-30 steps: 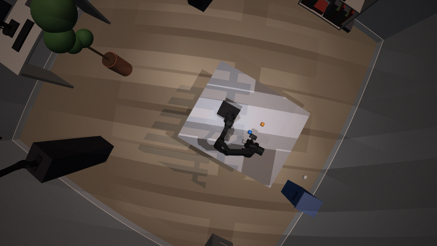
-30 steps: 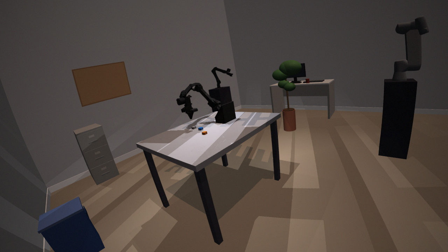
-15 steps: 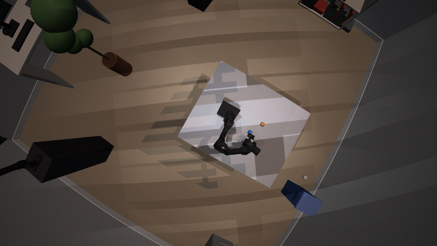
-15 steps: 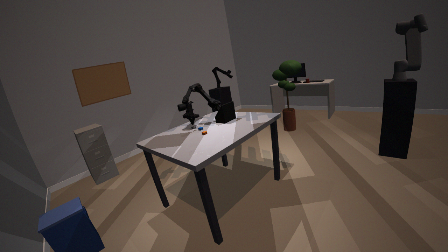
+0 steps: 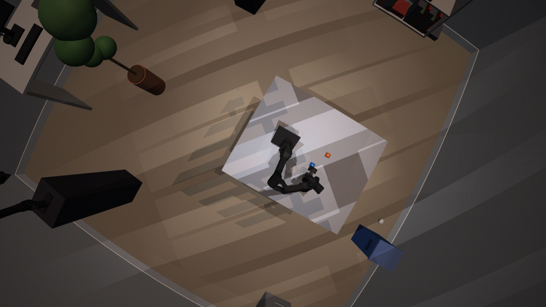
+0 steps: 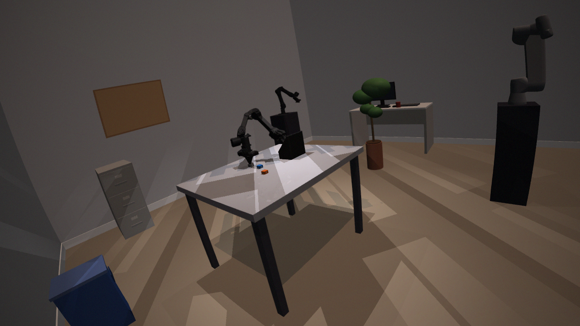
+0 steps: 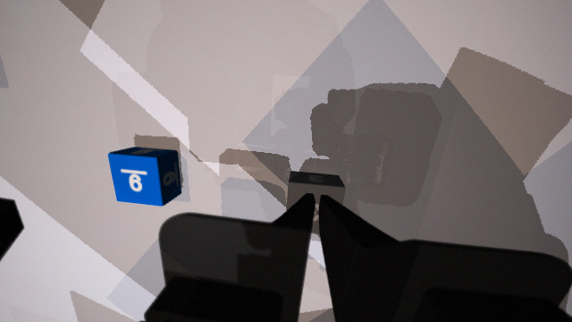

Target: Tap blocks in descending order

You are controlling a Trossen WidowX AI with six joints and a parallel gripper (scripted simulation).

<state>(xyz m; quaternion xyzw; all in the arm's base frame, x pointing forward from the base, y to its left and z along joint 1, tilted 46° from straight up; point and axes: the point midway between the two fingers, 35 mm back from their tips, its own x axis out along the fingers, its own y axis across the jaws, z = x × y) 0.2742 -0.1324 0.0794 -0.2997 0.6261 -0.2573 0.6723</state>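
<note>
- While the gripper [image 7: 315,198] hangs low over the table [image 6: 308,178], the grey block [image 7: 316,188] sits directly past its tips, partly covered by them; contact cannot be told.
- The fingers are closed almost together, with only a thin slit between them, and they grip nothing.
- The blue block [image 7: 144,175] stands on the table to the left of the gripper in the wrist view, well apart from the tips, and shows an underlined digit, a 6 or a 9.
- The orange block [image 5: 327,154] lies farther away on the table, beyond the blue one; it is outside the wrist view and its digit is too small to read.
- The digit on the grey block is in shadow and hard to read.
- From above, the grey block is hidden under the arm [image 5: 284,179].
- The arm reaches out from its base [image 5: 285,136], bends at the elbow, and points the gripper down, just beside the blue block.
</note>
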